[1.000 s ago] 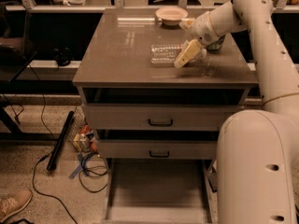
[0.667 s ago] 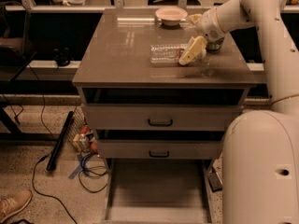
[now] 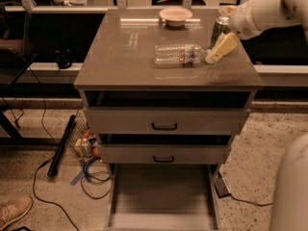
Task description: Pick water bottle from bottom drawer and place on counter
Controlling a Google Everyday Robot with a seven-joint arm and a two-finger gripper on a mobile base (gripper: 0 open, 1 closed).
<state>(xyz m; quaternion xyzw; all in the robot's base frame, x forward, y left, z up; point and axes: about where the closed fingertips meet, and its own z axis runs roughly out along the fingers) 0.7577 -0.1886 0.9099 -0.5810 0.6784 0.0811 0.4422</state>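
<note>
The hand hangs low over the right side of the desk, angled down and to the left from the white arm that reaches in from the upper right. Its tip is right at the near end of the water bottle, touching it or just beside it; I cannot tell which, but the hand is released.

The bottle lies on its side on the desk top, its long axis running left to right, roughly parallel to the front edge. Its whole length stretches leftward from the hand, with the labelled end nearest the hand. So the hand sits off the bottle's end, in line with its axis and not across its middle.

Just behind the hand stands a green soda can, and a bowl sits farther back. Far below, the bottom drawer is pulled out with nothing visible in it, so the placing looks done, bar a clean withdrawal.
</note>
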